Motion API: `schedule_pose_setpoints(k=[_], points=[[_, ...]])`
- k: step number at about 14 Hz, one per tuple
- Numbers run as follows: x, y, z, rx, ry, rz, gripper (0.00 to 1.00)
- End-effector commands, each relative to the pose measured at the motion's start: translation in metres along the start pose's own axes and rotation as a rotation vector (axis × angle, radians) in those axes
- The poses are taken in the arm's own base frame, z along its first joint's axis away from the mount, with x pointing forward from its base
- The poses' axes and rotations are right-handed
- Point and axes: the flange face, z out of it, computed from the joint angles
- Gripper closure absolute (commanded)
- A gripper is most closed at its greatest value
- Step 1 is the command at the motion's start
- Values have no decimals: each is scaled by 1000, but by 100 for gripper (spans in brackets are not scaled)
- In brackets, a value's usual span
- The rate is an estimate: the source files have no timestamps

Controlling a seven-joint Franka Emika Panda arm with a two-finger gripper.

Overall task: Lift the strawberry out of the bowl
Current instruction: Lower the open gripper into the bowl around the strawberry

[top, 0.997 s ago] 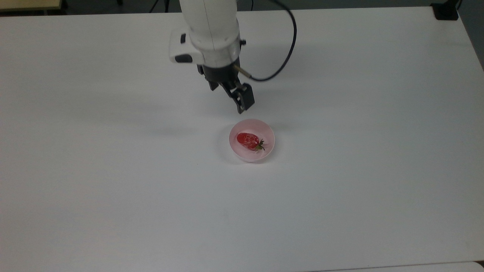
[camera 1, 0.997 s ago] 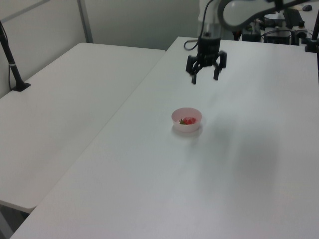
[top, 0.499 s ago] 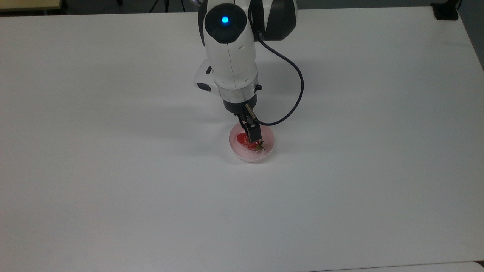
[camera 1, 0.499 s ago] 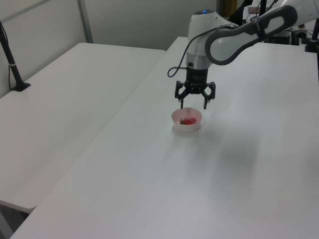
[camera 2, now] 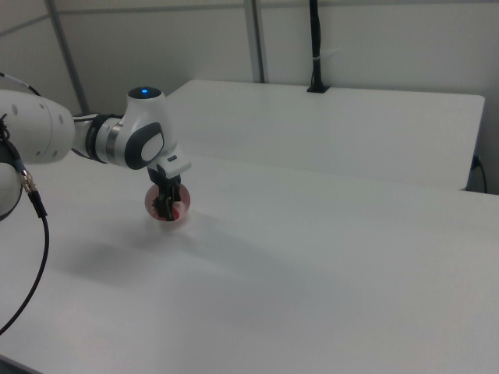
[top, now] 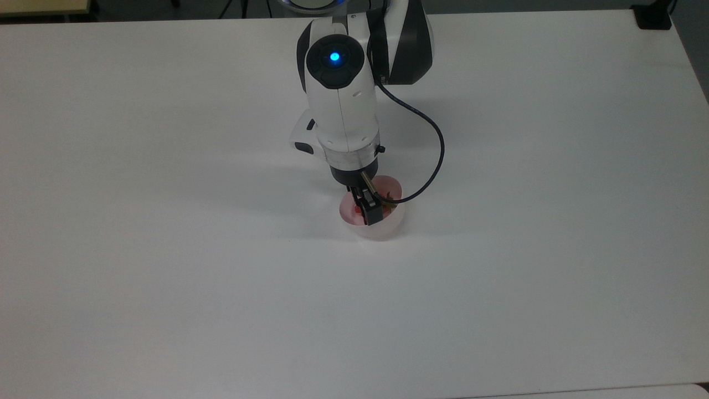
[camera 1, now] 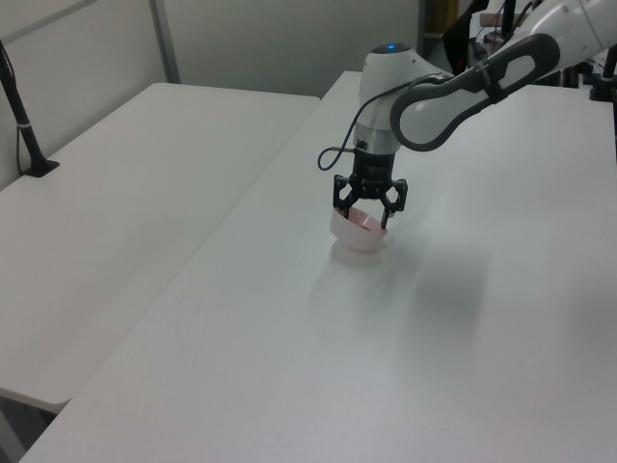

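In the top view, the gripper [top: 370, 210] is reaching down inside the bowl [top: 388, 228], which is sitting near the middle of the white table [top: 166, 249]; the black fingers are covering most of the strawberry [top: 354, 209], leaving just a sliver of red showing at the top view's left of them. In the left view, the gripper [camera 1: 363, 214] is standing with its fingers spread, straddling the bowl [camera 1: 355, 234], which is looking tipped down to the right, and the fruit is hidden behind the near wall. In the right view, the gripper [camera 2: 166, 206] is dipping into the bowl [camera 2: 179, 213], with red [camera 2: 177, 208] probably peeking beside it. Judging from this, the approach and descent are looking done, while closing on the strawberry and lifting it clear are remaining.
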Motion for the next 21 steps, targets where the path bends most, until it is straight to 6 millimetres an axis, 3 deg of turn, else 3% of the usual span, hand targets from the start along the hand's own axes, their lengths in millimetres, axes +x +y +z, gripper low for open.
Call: schedule_pose_setpoints(k=[1,3,6,8,12,14,16,21], points=[[-8,-2,7,16,-9,4,20],[-11,-3,8,13,-6,-11,20],[-12,-5,-6,18,15,-92,14],[-10,-4,-25,20,18,-115,0],[-10,-4,-42,28,31,-276,0],[-15,-6,-42,0,83,-434,0],[-37,-18,-43,-37,157,-619,0],[-44,-11,-27,-230,142,-1177,3]])
